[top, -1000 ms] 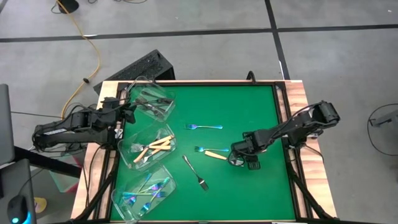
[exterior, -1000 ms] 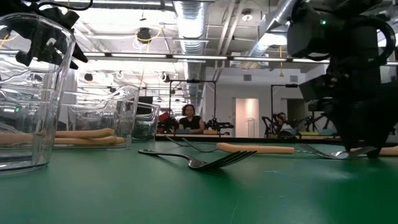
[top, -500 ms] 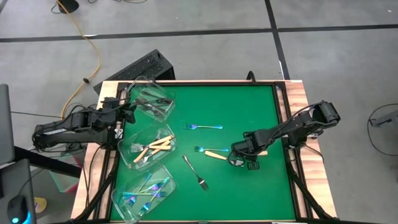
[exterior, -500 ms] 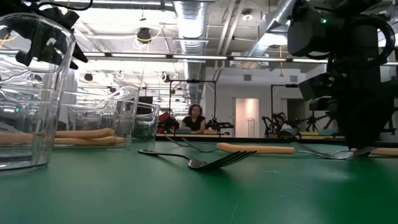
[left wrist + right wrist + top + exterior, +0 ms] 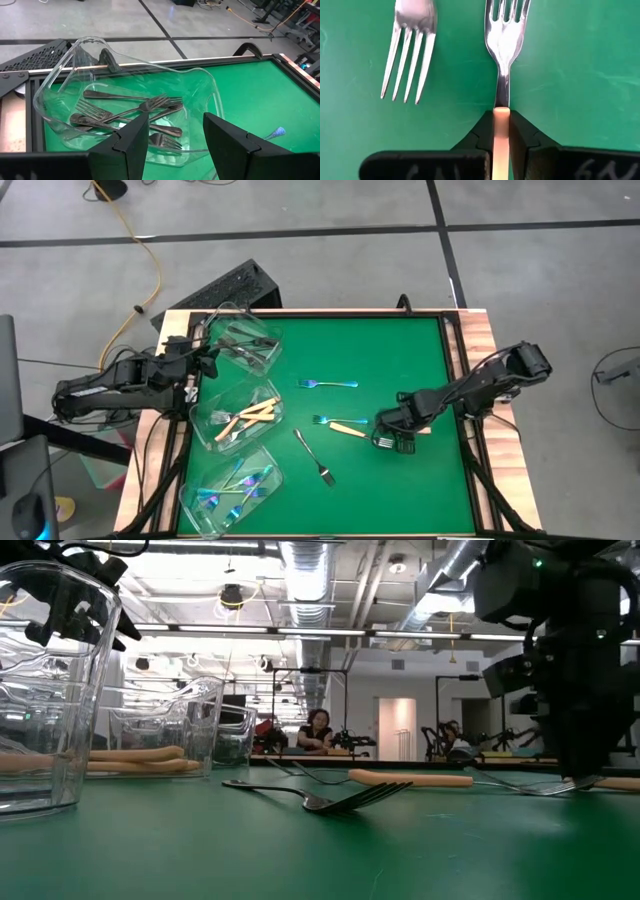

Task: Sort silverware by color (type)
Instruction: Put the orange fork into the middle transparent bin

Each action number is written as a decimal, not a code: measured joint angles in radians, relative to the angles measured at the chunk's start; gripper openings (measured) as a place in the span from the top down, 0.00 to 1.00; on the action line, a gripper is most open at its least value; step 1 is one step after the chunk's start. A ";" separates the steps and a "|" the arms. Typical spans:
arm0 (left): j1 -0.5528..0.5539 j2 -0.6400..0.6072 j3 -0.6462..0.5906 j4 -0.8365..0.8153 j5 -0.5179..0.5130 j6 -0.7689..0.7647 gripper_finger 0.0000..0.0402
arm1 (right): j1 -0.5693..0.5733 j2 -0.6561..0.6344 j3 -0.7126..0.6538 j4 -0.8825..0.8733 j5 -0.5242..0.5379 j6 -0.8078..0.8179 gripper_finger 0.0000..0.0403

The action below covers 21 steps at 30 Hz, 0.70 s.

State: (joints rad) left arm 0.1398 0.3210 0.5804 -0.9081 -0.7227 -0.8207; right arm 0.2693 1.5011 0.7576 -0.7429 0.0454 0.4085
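Observation:
My right gripper (image 5: pixel 501 112) points down at the mat's right middle (image 5: pixel 388 442), shut on a fork with a metal head and a cream handle (image 5: pixel 505 35). Beside it lies a second cream-handled fork (image 5: pixel 348 429), whose tines (image 5: pixel 407 55) show in the right wrist view. A blue fork (image 5: pixel 328 383) and a dark metal fork (image 5: pixel 314 457) lie flat on the green mat. My left gripper (image 5: pixel 175 145) hangs open over the far tub (image 5: pixel 245 340), which holds dark forks (image 5: pixel 130 112). My right gripper pinches the cream handle (image 5: pixel 500 117) between its two fingers, right where it meets the metal neck. The fingers come from above, pointing down. The fork lies level, its head sticking out past the fingertips; whether it is clear of the mat I cannot tell.
Three clear tubs stand along the mat's left side: dark forks in the far one, cream-handled forks in the middle one (image 5: pixel 240 418), blue forks in the near one (image 5: pixel 235 485). Wooden strips (image 5: pixel 478 340) edge the table. A person sits far back in the room (image 5: pixel 318 730).
My right gripper has shut its fingers on the cream-handled fork and has turned a little about its own axis, staying at the same spot on the mat. The other forks have kept their places.

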 joint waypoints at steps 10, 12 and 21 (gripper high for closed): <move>0.000 0.000 0.000 0.000 0.000 0.000 0.57 | 0.046 -0.118 0.003 0.064 0.163 0.189 0.90; 0.000 0.000 0.000 0.000 0.000 0.000 0.57 | 0.047 -0.132 0.003 0.114 0.209 0.211 0.90; 0.000 0.000 0.000 0.000 0.000 0.000 0.57 | 0.048 -0.137 0.006 0.437 0.355 0.216 0.90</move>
State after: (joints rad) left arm 0.1401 0.3206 0.5804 -0.9080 -0.7223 -0.8204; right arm 0.3175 1.3640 0.7635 -0.3056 0.4004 0.6243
